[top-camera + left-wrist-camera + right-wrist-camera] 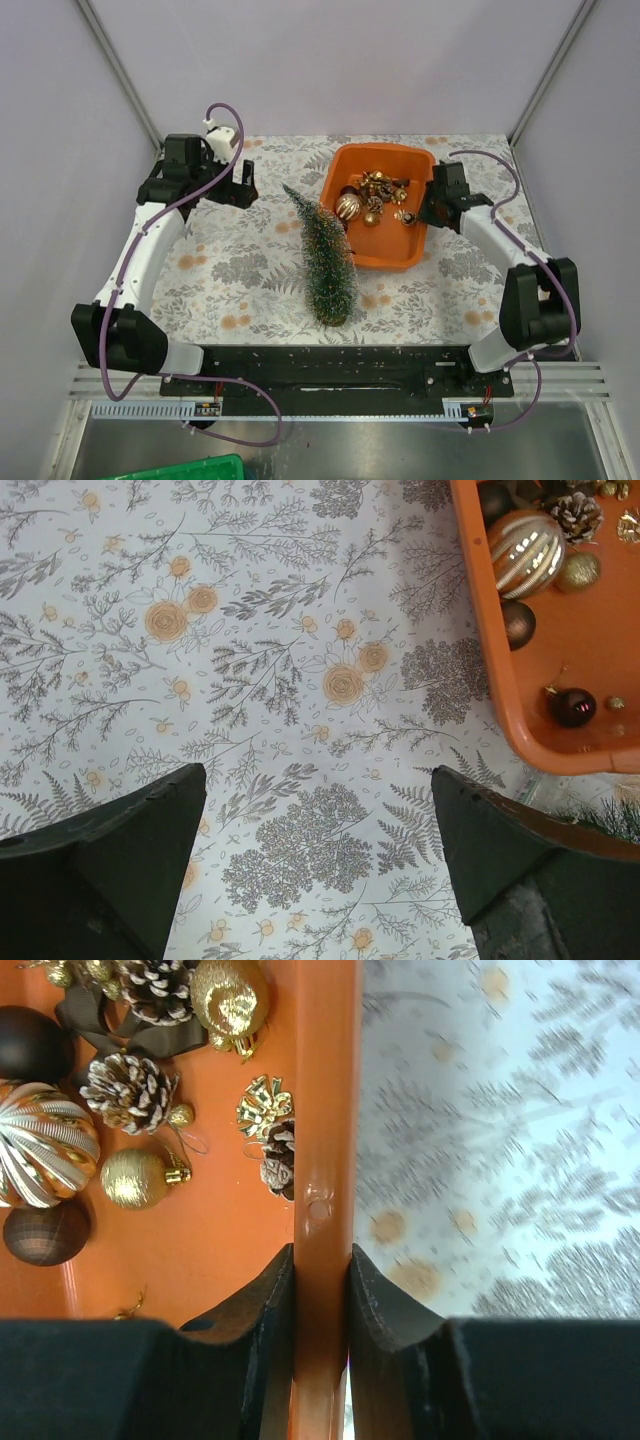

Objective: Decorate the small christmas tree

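The right arm reached forward from its bent elbow, and the right fingers [250,1320] were closed on the right-hand wall of the orange tray [325,1110], 1 inside and 1 outside. The left arm stretched to the far left, and the left fingers [120,850] were spread wide above bare tabletop [230,270], holding nothing. The small christmas tree [325,260] was just left of the tray, with its broad end toward the arm bases and its tip toward the far side. The smooth plastic tray held a ribbed gold-and-white ball [40,1145], frosted pinecones [125,1090], a glittery gold ball [135,1177] and a matte brown ball [45,1232]. The bristly tree was dark green with white tips. The tabletop had a leaf-and-flower print.
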